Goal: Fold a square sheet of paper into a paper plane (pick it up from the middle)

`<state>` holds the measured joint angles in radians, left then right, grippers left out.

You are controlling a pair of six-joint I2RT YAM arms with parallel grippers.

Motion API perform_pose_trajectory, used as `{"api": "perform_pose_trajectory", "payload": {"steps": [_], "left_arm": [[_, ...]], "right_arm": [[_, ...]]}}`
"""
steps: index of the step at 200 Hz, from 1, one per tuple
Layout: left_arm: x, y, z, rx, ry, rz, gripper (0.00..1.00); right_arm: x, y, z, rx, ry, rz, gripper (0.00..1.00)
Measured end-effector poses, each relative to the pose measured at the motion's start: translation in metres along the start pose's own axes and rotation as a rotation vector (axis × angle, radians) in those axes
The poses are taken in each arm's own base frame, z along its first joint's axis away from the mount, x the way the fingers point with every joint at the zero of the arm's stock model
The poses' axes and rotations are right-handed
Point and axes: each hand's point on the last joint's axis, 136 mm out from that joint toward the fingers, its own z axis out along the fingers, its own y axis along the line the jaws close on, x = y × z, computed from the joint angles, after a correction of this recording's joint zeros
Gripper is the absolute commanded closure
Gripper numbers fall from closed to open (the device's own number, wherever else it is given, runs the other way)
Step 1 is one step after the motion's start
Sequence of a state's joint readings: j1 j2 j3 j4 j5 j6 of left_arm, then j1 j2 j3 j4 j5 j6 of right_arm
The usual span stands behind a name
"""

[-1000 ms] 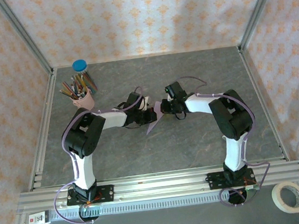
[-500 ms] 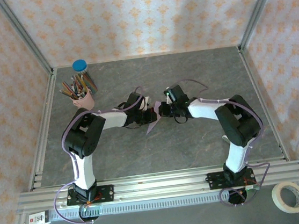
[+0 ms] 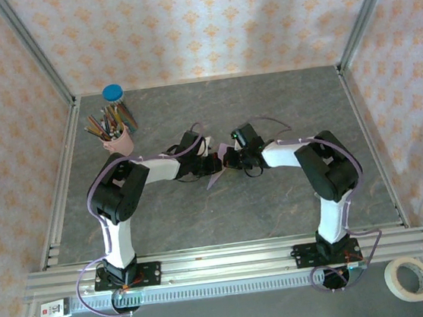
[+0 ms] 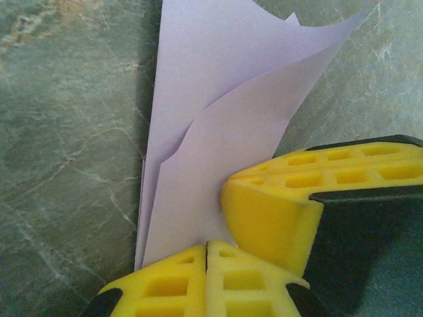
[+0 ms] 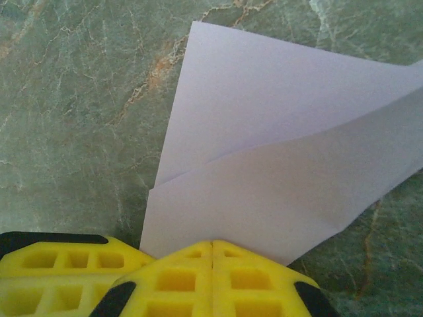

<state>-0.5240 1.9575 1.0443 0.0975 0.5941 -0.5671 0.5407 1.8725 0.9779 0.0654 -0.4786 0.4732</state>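
Judging by the layers, the folding is well along: the square sheet of paper [image 3: 217, 176] is already a narrow lilac wedge at the middle of the tabletop [image 3: 293, 203], its point aimed toward the near edge. In the left wrist view one flap curls loose over another [image 4: 218, 132] – not pressed flat – and the right wrist view shows a diagonal layer edge across the sheet [image 5: 277, 165]. It is no finished dart yet, I'd say; the last wing folds and a firm crease seem left.

The left fingers [image 4: 165, 284] are clenched on one edge of the paper, and the right fingers [image 5: 258, 281] are clenched on it too, the two pairs just beside each other (a yellow pad of each shows in the other's wrist view). Whether the wedge rests on the stone-patterned surface or hangs just above it I cannot tell.

Bare surface lies on all sides of the wedge. The pink pencil cup [image 3: 120, 142] stands well apart at the far left, and the frame rails are farther off.
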Motion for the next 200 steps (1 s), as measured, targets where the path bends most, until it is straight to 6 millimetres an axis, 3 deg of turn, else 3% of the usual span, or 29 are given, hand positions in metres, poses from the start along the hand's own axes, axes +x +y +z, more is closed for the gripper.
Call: {"api": "perform_pose_trajectory", "payload": {"steps": [74,176,200], "left_arm": [[0.003,0.006,-0.003,-0.034,-0.021,0.071,1.0],[0.004,0.008,-0.005,-0.034,-0.035,0.107,1.0],[0.004,0.007,-0.005,-0.033,-0.032,0.106,1.0]], "right_arm": [[-0.013,-0.004,0.003,-0.043,0.014,0.055,1.0],[-0.099,-0.066,-0.015,0.042,-0.126,0.203,0.99],[-0.105,-0.072,-0.026,0.058,-0.162,0.21,0.98]]}}
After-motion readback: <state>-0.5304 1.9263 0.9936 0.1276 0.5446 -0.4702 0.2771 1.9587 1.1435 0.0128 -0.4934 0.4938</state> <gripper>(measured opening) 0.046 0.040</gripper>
